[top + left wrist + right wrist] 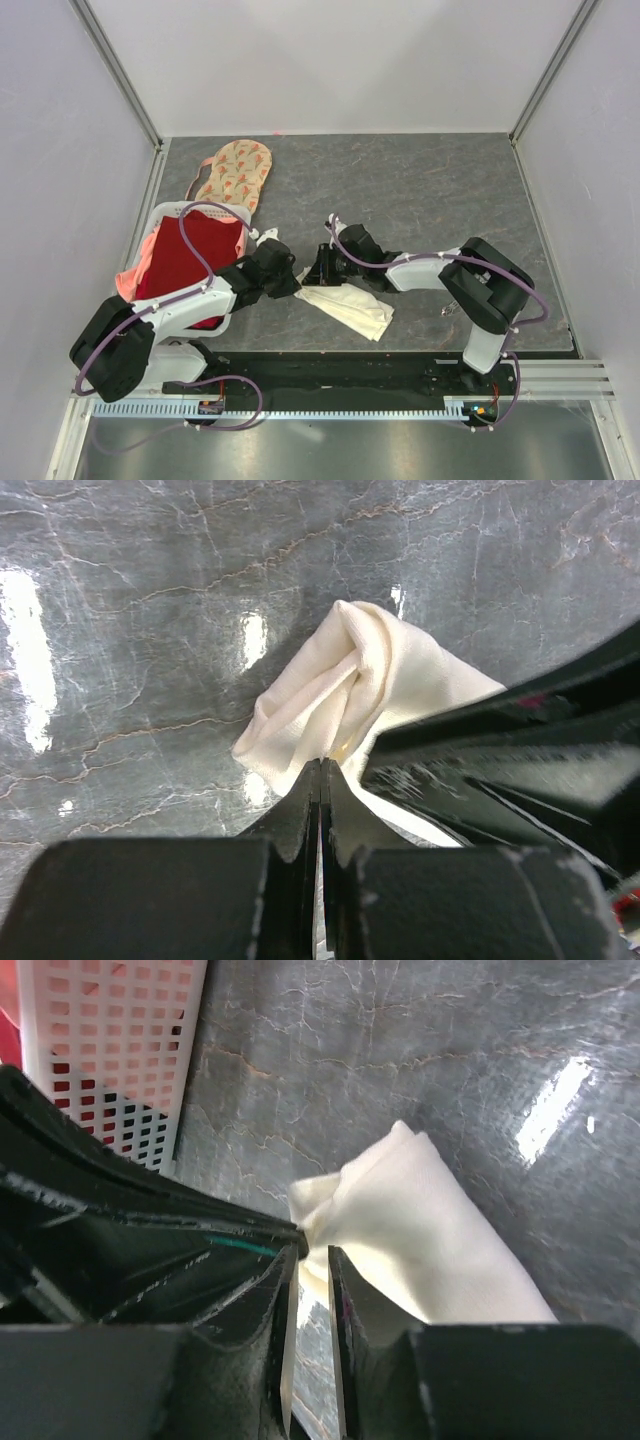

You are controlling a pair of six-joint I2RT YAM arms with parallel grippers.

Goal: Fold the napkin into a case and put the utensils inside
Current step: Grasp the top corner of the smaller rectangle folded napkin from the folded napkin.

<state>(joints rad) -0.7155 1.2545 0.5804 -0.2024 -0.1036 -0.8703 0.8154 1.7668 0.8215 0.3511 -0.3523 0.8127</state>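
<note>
The cream-white napkin (350, 306) lies bunched and partly folded on the grey table in front of both arms. My left gripper (293, 281) is at its left end. In the left wrist view the jaws (321, 764) are pressed together on an edge of the napkin (350, 685). My right gripper (322, 272) meets it from the other side. In the right wrist view its jaws (312, 1252) stand a narrow gap apart with the napkin's corner (420, 1220) between the tips. The two grippers almost touch. I see no gold utensils clearly.
A white mesh basket (160, 215) holding a red cloth (190, 258) stands at the left, close to my left arm; it also shows in the right wrist view (120, 1050). A peach floral cloth (237, 172) lies on the table beyond its far end.
</note>
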